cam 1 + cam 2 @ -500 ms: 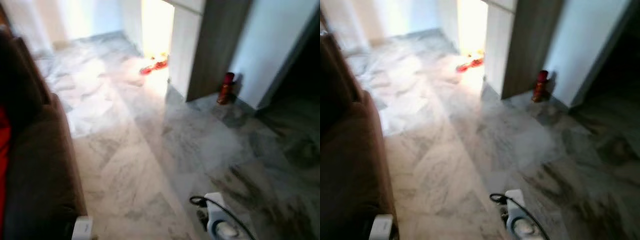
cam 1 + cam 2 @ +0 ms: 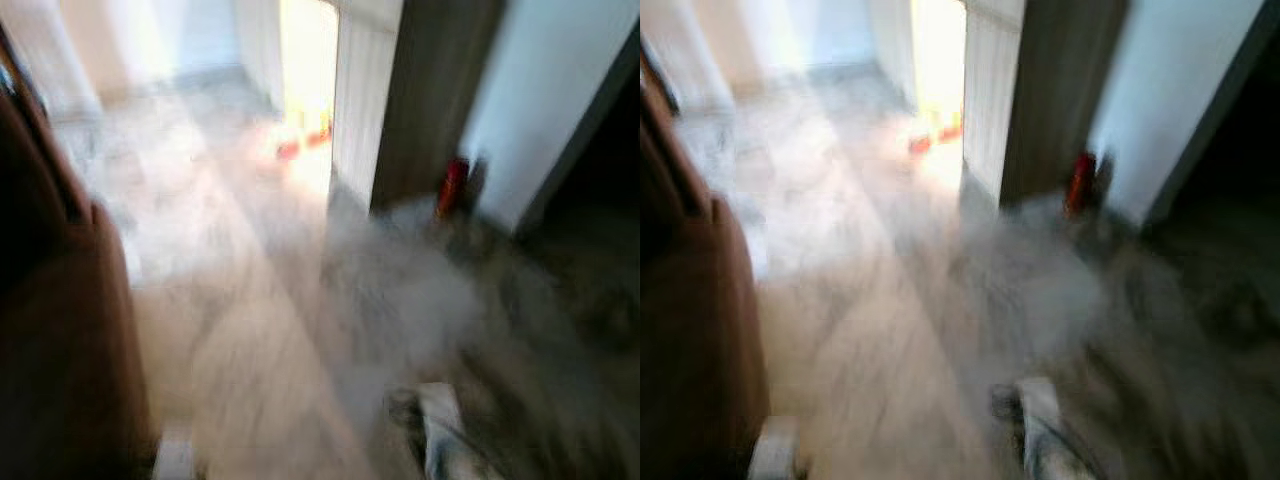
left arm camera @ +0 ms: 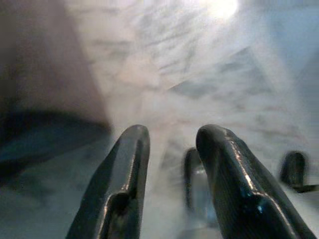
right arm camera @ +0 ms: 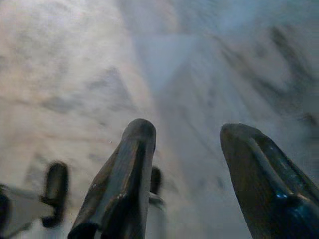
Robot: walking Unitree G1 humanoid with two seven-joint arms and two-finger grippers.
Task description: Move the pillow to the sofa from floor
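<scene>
The pale grey-veined marble floor [image 2: 270, 330] runs ahead to a lit niche in a cabinet, all of it smeared, probably because the robot is walking in search of its target. The dark brown fabric sofa [image 2: 50, 330] lies along the robot's left. No pillow can be made out on the floor or the sofa. A small red cylinder [image 2: 452, 187] stands by the grey wall panel, likely just stored there. The left hand [image 3: 169, 169] and right hand [image 4: 194, 169] hang low over the floor, fingers apart and holding nothing, ready for a pickup.
</scene>
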